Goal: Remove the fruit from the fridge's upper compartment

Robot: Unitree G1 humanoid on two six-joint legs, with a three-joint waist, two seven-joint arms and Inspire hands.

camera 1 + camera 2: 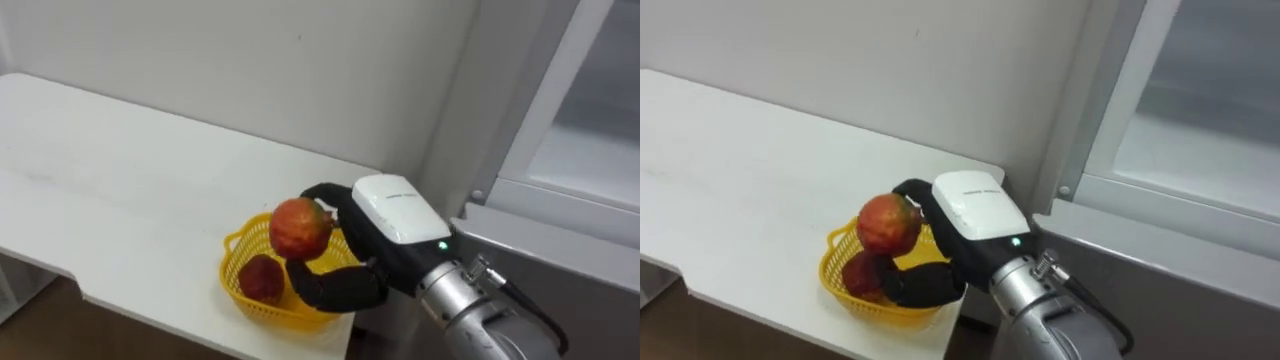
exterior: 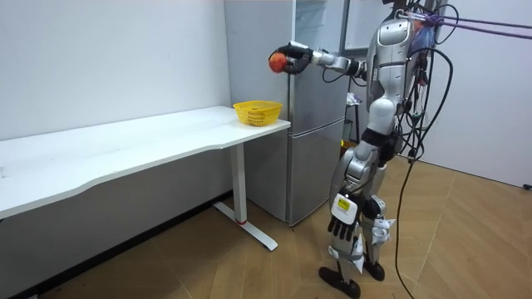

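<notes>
— Right hand (image 1: pixel 390 235) of the robot, lower centre of the head view, fingers curled round a red fruit (image 1: pixel 298 228), holding it in the air above the yellow basket (image 1: pixel 232 262).

— So that's the thing out of the fridge? Where is the fridge?

— Grey fridge (image 2: pixel 314 141), centre of the room view, set right against the end of the white table (image 2: pixel 125 145). The basket sits at that end of the table, presumably so the arm can reach it from the fridge without a step.

— Anything in the basket already?

— 1 dark red fruit (image 1: pixel 262 278), low against the basket's wall. The held one hangs clear of it, not touching. My guess is the firm grip is there so it won't fall onto the other.

— And the other hand?

— Left hand (image 2: pixel 342 220) hangs by the thigh, lower centre of the room view, idle. It is open.
</notes>
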